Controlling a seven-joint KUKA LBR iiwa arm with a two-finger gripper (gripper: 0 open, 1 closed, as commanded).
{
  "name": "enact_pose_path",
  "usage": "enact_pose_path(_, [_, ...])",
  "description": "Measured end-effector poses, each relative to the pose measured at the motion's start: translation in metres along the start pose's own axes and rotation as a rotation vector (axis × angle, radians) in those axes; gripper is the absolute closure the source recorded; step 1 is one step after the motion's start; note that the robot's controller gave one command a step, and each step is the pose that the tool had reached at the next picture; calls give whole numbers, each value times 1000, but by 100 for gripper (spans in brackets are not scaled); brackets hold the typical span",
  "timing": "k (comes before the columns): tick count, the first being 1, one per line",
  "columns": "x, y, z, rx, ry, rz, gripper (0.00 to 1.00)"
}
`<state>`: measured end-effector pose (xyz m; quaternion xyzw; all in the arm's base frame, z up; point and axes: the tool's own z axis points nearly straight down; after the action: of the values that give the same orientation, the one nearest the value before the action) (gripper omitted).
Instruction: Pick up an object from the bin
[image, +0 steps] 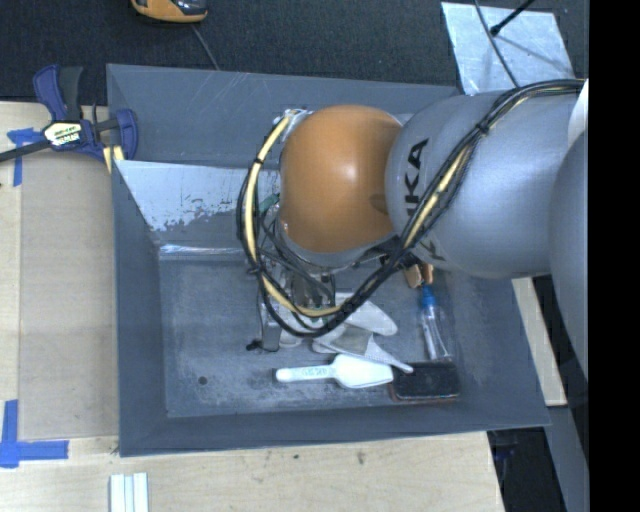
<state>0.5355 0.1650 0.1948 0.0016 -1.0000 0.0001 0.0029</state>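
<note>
My gripper (268, 335) hangs low under the orange dome, left of the bin's middle, its tip close to the floor. Just to its right lies a small pile of white plastic pieces (368, 325). A white spoon-like scoop (335, 374) lies flat in front of the gripper, toward the near wall, apart from it. Further right a clear tube with a blue cap (430, 322) lies along the right side. A black rectangular block (428, 383) rests at the scoop's right end.
The arm and its dome with looping cables cover the middle and back right of the bin. Bare floor lies to the left of the gripper and along the left wall.
</note>
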Motion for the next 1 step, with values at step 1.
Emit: enact_pose_path(1, [-2, -1, -5, -2, -8, 3, 0])
